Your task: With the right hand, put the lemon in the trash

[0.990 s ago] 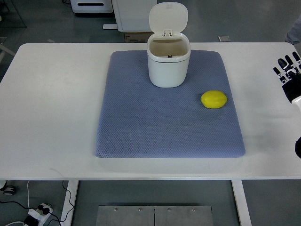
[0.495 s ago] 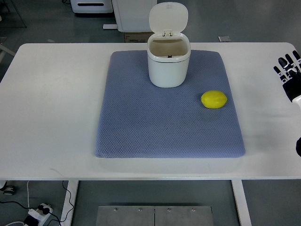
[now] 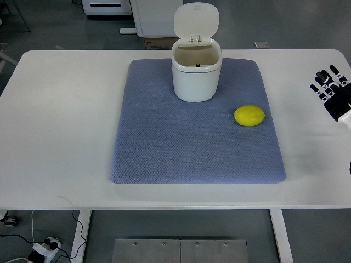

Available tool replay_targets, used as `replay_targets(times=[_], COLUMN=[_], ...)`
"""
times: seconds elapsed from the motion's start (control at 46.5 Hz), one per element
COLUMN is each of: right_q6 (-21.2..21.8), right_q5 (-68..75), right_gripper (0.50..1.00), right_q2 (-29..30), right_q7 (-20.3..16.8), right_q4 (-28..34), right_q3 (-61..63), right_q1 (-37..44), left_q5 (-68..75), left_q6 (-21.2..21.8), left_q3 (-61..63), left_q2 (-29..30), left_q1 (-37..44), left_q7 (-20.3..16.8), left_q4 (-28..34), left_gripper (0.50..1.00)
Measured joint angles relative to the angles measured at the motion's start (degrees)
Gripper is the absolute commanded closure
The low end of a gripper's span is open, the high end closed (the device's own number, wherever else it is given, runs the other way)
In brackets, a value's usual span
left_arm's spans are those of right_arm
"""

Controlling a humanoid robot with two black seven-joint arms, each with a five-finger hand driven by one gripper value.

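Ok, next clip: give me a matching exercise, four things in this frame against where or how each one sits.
Things:
1. lemon
2. trash can
3. right hand
4. blue mat

Places or states:
A. at the table's right edge, fingers spread, holding nothing
B. lies flat on the white table
C. at the mat's far edge, lid up
D. on the mat's right part, apart from the can

Pairs: 1-D, 2-C, 3-A, 4-B

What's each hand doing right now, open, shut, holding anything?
Left hand: not in view.
Right hand: open, fingers spread, holding nothing, over the table's right edge, well clear of the lemon.
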Motion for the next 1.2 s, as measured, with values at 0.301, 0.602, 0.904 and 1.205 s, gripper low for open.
replay_targets(times=[0.301, 0.602, 0.904, 1.205], right_q6=[0.35, 0.23, 0.52, 0.4], right_q5=[0.0, -0.08, -3.95, -13.49], right_gripper=[0.5, 0.5, 0.5, 0.5], right_q2=[-0.33, -0.48, -2.48, -5.96], right_q7=[0.63, 0.14, -0.82, -0.35], right_q4=[0.09, 0.19, 3.83, 5.36], right_q3=[1.32, 0.75, -2.38, -7.8], right_q1=[0.01, 0.28, 0.39, 2.89], left_q5=[0.0, 0.0, 0.0, 0.0], left_q6=[0.0, 0.0, 0.0, 0.0], left_q3=[0.0, 0.0, 0.0, 0.0], left_q2=[0.0, 0.0, 0.0, 0.0], left_q1=[-0.01, -0.01, 0.0, -0.01], left_q7=[0.0, 0.0, 0.0, 0.0], left_q4=[0.0, 0.0, 0.0, 0.0], left_gripper=[0.5, 0.5, 0.5, 0.5])
